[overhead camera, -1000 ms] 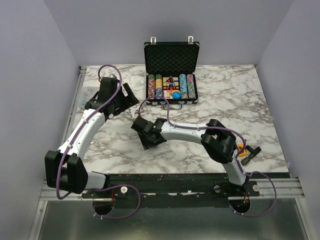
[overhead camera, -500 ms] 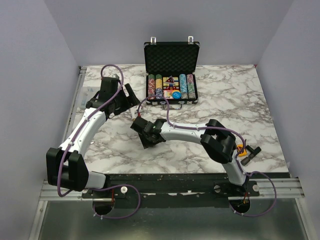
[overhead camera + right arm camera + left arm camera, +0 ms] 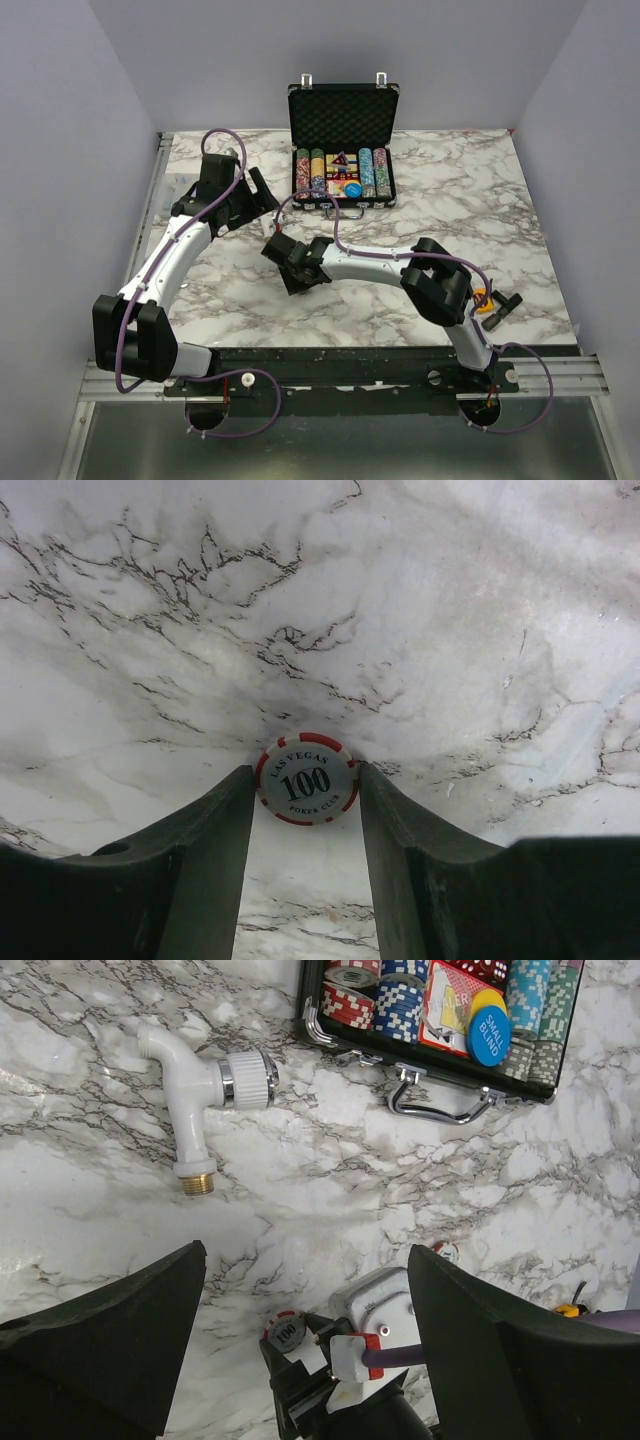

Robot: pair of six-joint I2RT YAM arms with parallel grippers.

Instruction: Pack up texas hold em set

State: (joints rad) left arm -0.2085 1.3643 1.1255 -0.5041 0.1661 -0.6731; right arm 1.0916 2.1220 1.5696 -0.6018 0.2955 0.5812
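While the right gripper [image 3: 306, 780] is hovering low near the worktop's [image 3: 450, 200] centre, its jaws are closing on a white-and-red poker chip [image 3: 307, 779] marked 100, one tip at each side of its rim. The briefcase [image 3: 343, 115] is standing open at twelve o'clock, with chip rows [image 3: 400, 1005], red card box [image 3: 445, 1000] and blue disc [image 3: 489, 1036] lying inside. The left gripper [image 3: 305, 1260], at nine o'clock of the case, is hanging with jaws spread wide, holding nothing, over a white tap fitting [image 3: 200, 1090].
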